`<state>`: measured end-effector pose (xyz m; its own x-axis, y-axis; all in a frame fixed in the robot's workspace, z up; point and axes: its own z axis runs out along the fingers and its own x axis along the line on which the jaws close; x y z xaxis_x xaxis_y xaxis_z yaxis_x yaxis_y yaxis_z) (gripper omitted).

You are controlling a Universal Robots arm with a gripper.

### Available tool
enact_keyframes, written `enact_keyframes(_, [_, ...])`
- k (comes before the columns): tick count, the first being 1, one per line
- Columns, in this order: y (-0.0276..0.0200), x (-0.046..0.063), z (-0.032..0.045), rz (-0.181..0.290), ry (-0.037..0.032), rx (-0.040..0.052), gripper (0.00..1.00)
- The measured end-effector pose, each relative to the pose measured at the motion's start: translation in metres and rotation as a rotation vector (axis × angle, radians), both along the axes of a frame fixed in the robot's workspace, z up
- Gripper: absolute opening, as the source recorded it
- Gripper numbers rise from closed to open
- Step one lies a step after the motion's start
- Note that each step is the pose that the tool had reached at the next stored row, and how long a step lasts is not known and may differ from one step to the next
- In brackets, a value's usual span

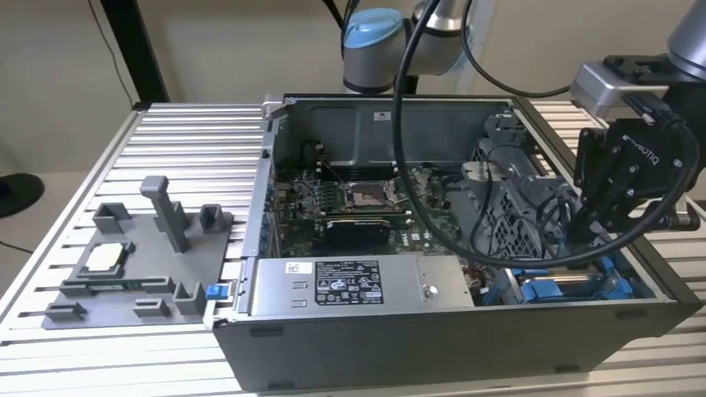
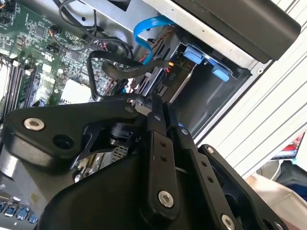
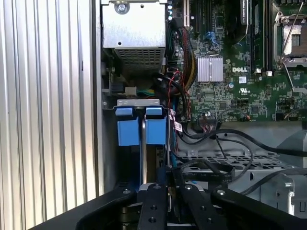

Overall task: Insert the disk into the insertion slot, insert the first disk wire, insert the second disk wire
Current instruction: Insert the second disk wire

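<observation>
Gripper [image 1: 581,234] lowered into the open computer case [image 1: 441,339], fingers [image 2: 160,143] pressed together, just above the blue-framed disk [image 3: 141,129] seated in the insertion slot [image 3: 138,102]

Black gripper [image 3: 168,184], bright blue carrier tabs [image 3: 141,125] just beyond its jaws, green motherboard [image 3: 249,91], ribbed silver table [image 3: 48,105], grey fixture tray [image 1: 138,273], white-labelled grey power-supply box [image 1: 359,285].

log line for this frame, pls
phase: disk wiring | gripper: shut, lowered into case over drive bay | disk: seated in insertion slot, blue carrier tabs visible | held item: cannot tell
</observation>
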<state>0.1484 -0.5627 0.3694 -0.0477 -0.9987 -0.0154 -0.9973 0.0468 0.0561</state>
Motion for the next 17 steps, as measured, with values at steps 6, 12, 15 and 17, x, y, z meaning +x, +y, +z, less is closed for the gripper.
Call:
enact_keyframes(6, [-0.001,-0.0002,-0.0005,0.0,0.0,-0.0002,0.0])
enact_keyframes(12, [-0.0012,-0.0004,-0.001,0.0,-0.0002,-0.0001,0.0])
enact_keyframes(15, [-0.0016,-0.0006,-0.0022,0.0,-0.001,0.0002,0.0])
enact_keyframes(17, [-0.0019,-0.0008,-0.0032,0.0,-0.002,0.0007,0.0])
